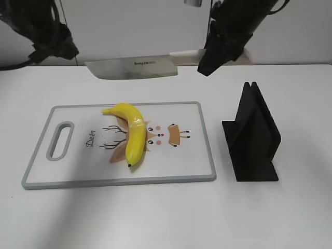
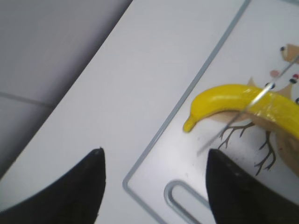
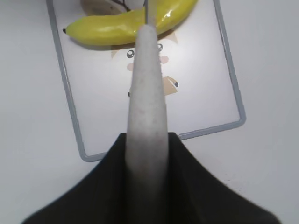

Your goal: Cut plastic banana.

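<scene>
The plastic banana (image 1: pixel 132 136) is glossy yellow and curved, with a small dark tip. It lies on the white cutting board (image 1: pixel 192 155), over its printed deer picture. It also shows in the left wrist view (image 2: pixel 233 100) and the right wrist view (image 3: pixel 121 25). My right gripper (image 1: pixel 210 65) is shut on the white handle (image 3: pixel 147 107) of a cleaver (image 1: pixel 132 68). The blade is held in the air behind the board, above the banana. My left gripper (image 2: pixel 154 184) is open and empty, raised over the board's far left corner.
A black knife stand (image 1: pixel 252 136) sits on the table to the right of the board. The board has a grey rim and a handle slot (image 1: pixel 60 140) at its left end. The table is white.
</scene>
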`<move>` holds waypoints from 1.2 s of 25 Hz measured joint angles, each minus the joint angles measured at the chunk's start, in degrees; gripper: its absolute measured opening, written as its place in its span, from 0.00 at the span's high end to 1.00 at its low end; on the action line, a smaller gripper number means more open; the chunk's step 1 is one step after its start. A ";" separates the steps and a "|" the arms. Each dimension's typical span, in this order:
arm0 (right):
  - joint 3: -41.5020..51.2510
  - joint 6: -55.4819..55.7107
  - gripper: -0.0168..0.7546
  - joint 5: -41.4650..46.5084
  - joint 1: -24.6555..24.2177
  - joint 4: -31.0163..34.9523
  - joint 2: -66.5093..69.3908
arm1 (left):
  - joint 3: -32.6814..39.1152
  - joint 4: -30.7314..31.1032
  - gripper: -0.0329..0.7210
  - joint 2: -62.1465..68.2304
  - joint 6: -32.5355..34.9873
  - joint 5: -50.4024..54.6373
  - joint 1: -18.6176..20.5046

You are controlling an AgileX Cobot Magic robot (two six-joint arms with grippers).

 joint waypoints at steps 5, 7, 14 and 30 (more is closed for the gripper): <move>-1.39 15.90 0.76 0.21 0.00 -2.50 -1.56 | -3.78 9.89 0.13 -0.28 -17.77 11.16 2.25; -2.52 23.59 0.76 0.30 0.00 -4.32 -1.77 | -5.66 10.65 0.13 -0.47 -21.76 16.48 3.35; -5.05 44.23 0.76 0.43 0.00 -8.93 -3.82 | -8.38 10.86 0.16 -0.77 -36.13 28.59 7.73; 6.58 62.24 0.76 0.67 0.00 -10.79 -21.50 | 15.22 4.93 0.18 -27.22 -40.04 29.04 9.98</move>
